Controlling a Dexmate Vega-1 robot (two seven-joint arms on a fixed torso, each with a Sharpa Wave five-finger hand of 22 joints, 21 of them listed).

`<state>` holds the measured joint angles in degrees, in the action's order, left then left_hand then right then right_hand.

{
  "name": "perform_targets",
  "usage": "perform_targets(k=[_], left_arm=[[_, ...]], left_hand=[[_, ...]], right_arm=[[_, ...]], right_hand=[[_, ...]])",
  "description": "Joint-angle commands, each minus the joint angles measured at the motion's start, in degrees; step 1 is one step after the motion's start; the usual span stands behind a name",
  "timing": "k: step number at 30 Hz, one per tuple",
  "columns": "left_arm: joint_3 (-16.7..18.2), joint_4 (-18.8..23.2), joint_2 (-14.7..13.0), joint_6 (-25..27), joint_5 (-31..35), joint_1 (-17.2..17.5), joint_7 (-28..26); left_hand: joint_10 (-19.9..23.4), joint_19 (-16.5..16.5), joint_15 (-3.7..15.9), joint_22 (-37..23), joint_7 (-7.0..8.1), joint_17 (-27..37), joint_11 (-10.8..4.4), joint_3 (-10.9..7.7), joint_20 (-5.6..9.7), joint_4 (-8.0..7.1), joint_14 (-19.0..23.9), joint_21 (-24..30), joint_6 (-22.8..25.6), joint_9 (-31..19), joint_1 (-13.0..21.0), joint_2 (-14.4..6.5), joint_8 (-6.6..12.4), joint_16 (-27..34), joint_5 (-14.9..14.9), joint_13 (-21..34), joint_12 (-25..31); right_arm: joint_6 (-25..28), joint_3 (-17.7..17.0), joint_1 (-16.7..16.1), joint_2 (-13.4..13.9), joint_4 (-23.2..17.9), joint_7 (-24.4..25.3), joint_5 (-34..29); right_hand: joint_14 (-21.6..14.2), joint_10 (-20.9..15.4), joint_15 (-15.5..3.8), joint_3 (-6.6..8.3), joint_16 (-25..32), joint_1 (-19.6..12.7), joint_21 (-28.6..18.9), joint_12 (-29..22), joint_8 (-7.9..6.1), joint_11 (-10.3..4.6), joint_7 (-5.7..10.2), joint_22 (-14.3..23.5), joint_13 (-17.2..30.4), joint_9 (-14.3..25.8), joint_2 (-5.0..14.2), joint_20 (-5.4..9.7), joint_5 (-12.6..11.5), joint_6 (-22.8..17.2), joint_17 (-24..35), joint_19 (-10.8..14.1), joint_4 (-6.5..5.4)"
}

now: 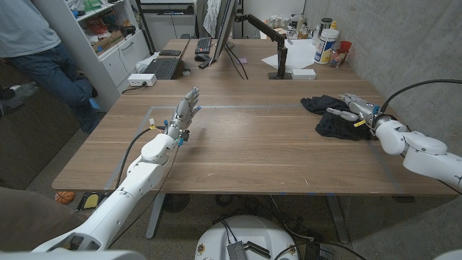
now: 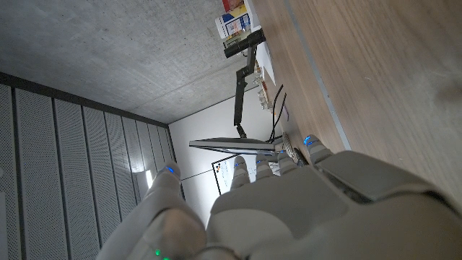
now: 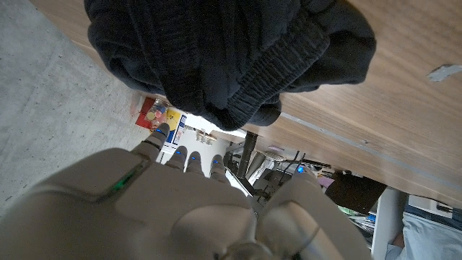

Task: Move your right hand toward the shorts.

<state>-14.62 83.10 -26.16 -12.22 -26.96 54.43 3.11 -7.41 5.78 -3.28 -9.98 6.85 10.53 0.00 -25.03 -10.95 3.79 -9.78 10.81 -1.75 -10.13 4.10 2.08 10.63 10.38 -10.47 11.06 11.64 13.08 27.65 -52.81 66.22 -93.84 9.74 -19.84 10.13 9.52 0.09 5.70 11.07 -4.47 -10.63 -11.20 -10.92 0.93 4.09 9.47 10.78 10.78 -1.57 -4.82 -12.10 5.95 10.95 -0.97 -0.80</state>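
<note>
Approach step looks nearly done: right hand (image 1: 359,110) sits at the far right of the table (image 1: 245,144), fingers spread w/ nothing in them, fingertips at or over the edge of the shorts (image 1: 333,120), a dark crumpled heap; contact can't be told; left hand (image 1: 185,113) waits mid-left, fingers apart, holding nothing; next, prob. only a small reach fwd onto the cloth.

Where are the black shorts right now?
In the head view the shorts lie crumpled on the wooden table, on the robot's right side near the concrete wall, with the right hand right at their edge.
</note>
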Motion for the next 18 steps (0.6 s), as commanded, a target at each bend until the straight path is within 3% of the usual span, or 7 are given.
perform_targets(k=[1, 18], left_arm=[[0.00, 0.01, -0.05, -0.09, -0.04, -0.02, -0.01], [-0.31, -0.01, 0.13, 0.02, 0.05, -0.18, 0.02]], left_hand=[[-0.70, 0.12, 0.47, -0.26, 0.05, 0.10, 0.08, -0.16, 0.38, 0.23, -3.04, 0.22, -0.13, -0.20, 0.24, -0.40, 0.04, 0.18, -0.25, 0.15, 0.24], [-0.73, 0.23, 0.98, -0.26, 0.05, 0.08, 0.21, -0.10, 0.68, 0.35, -3.29, 0.22, -0.16, -0.19, 0.24, -0.49, 0.05, 0.18, -0.26, 0.14, 0.30]], right_arm=[[0.45, 0.71, 0.59, -0.14, 0.67, -0.42, -1.03], [0.68, 1.28, 1.08, -0.10, 0.78, -1.08, -2.06]], right_hand=[[4.62, 0.98, -0.32, -0.11, 0.26, 0.16, -0.10, -0.16, -0.07, -0.06, 0.06, 0.14, 0.22, 0.21, 0.29, -0.12, -0.04, 0.34, 0.09, 0.24, 0.08], [4.59, 0.93, -0.31, -0.12, 0.25, 0.08, -0.06, -0.19, -0.12, -0.07, 0.09, 0.14, 0.22, 0.21, 0.38, -0.12, -0.05, 0.33, 0.07, 0.23, 0.16]])
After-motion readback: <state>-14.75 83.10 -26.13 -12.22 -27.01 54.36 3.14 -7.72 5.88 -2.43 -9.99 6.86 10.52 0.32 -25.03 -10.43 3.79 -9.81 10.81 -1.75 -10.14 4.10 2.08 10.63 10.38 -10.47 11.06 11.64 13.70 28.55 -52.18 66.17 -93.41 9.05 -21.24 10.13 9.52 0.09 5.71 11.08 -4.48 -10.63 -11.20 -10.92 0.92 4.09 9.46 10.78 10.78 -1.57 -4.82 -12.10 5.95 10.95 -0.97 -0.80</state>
